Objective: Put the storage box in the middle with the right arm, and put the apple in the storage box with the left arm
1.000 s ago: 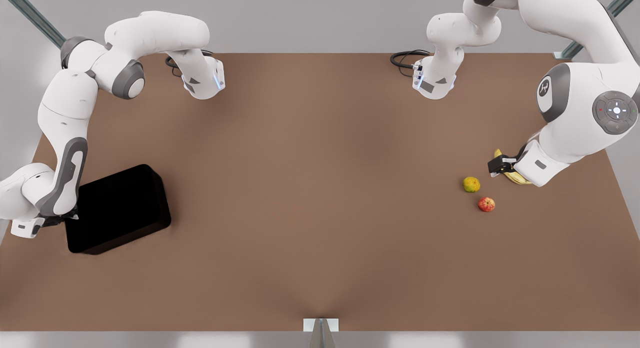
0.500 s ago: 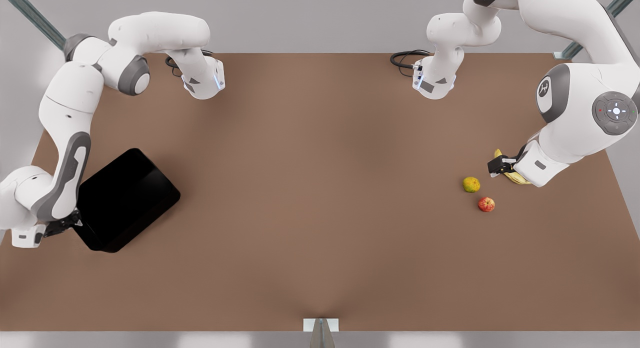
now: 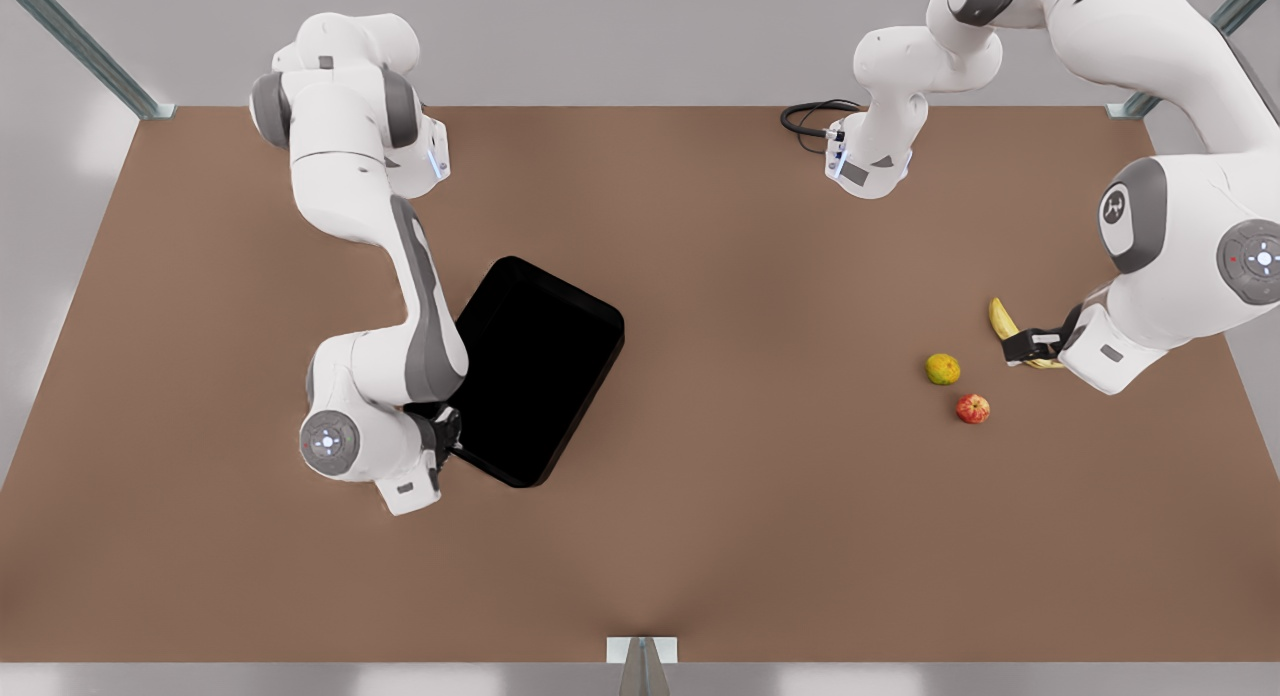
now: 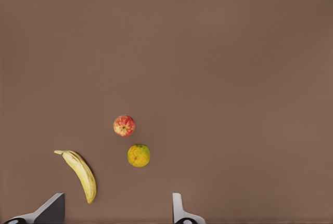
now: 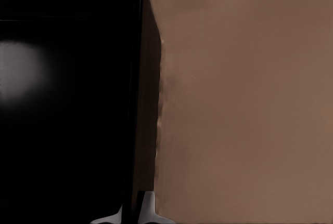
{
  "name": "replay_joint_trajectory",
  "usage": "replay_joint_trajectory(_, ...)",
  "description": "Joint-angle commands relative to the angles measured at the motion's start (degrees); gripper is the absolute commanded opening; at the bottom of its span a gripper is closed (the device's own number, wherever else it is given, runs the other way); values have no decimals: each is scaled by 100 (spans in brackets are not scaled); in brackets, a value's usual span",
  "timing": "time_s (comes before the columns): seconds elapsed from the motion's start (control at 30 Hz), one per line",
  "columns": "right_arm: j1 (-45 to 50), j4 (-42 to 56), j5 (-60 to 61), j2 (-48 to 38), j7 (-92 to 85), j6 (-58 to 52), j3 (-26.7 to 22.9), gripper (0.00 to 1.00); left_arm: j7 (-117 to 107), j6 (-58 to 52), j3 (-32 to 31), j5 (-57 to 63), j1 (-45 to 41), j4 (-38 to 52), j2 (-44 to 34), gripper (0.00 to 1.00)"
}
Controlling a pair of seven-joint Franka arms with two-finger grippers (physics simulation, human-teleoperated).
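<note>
Step in hand, by judgement: transport of the storage box [image 3: 535, 371] to table [image 3: 700, 536] centre w/ the right arm [image 3: 385, 276]. The right gripper [image 3: 447, 438] is pinched on the box's near rim at the corner toward the front view's left; the right wrist view shows the fingers [image 5: 148, 209] pressed on either side of the thin rim wall [image 5: 139, 130]. Box sits skewed, slightly toward the front view's left of centre. To do it well: keep the pinch firm, carry on toward centre w/o tipping the box, square it up, set it flat before release, and leave approach room on the fruit side. The left gripper [image 3: 1022, 344] waits over the banana [image 3: 1003, 321], claw spread, nothing held; fingertips [image 4: 179, 211] are visible in its wrist view. The apple [image 3: 972, 408] lies on the table toward the front view's right, just beside the yellow-green fruit [image 3: 942, 369], well apart from the box. Front view gives box pose vs. table, plus both arms; the right wrist view adds rim contact detail. The left wrist view gives fruit layout: apple [image 4: 124, 126], yellow-green fruit [image 4: 138, 155] and banana [image 4: 80, 172], none touching.
</note>
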Motion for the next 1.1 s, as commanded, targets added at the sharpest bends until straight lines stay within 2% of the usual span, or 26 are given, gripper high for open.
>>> replay_joint_trajectory(0.0, 59, 49, 113, 21, 5282, 231, 407, 21, 357, -15, 3, -2, 10, 2, -9, 100)
replay_joint_trajectory(0.07, 234, 49, 95, 57, 6372, 634, 715, 21, 314, -15, 3, -64, 10, 2, 0, 100)
replay_joint_trajectory(0.23, 886, 58, 95, 601, 7973, 2103, 732, 21, 331, -6, 135, -231, 45, 11, 44, 100)
replay_joint_trajectory(0.33, 912, 128, 95, 935, 8246, 2622, 732, 21, 287, 12, 135, -249, 37, 37, 53, 100)
replay_joint_trajectory(0.47, 912, 146, 95, 1067, 8229, 2763, 741, 21, 234, 29, 258, -213, 63, -234, 150, 100)
replay_joint_trajectory(0.5, 912, 137, 104, 1067, 8229, 2763, 741, 43, 234, 56, 258, -213, 45, -411, 132, 100)
replay_joint_trajectory(0.53, 912, 110, 95, 1067, 8237, 2763, 750, 89, 252, 65, 258, -222, 54, -481, 211, 100)
replay_joint_trajectory(0.57, 921, 75, 77, 1067, 8229, 2771, 741, 100, 261, 275, 258, -205, 54, -674, 325, 100)
replay_joint_trajectory(0.67, 930, 84, 77, 1032, 8220, 2754, 750, 100, 331, 1145, 381, -187, 54, -1483, 387, 100)
replay_joint_trajectory(0.73, 1009, 93, 69, 980, 8237, 2701, 750, 100, 322, 2542, 486, -205, 72, -2397, 440, 100)
replay_joint_trajectory(0.77, 1009, 75, 69, 866, 8237, 2640, 750, 100, 340, 2850, 600, -222, 107, -2503, 519, 100)
replay_joint_trajectory(0.83, 947, 110, 86, 313, 8220, 1517, 715, 100, 673, 3342, 662, -257, 317, -2556, 861, 100)
replay_joint_trajectory(0.87, 869, 84, 69, -249, 8194, 683, 601, 100, 691, 3448, 662, -257, 336, -2556, 967, 100)
replay_joint_trajectory(0.93, 253, 128, 25, -673, 7518, -1376, -426, 100, 823, 3791, 662, -257, 397, -2556, 1195, 100)
replay_joint_trajectory(0.97, 61, 128, -10, -673, 6730, -1806, -882, 100, 954, 3852, 662, -257, 397, -2564, 1239, 100)
replay_joint_trajectory(1.0, 33, 128, -343, -664, 5744, -2141, -1568, 100, 1069, 3888, 662, -257, 432, -2564, 1327, 100)
replay_joint_trajectory(1.07, 33, 241, -705, -751, 4258, -2474, -2439, 100, 1069, 4002, 662, -266, 432, -2573, 1485, 100)
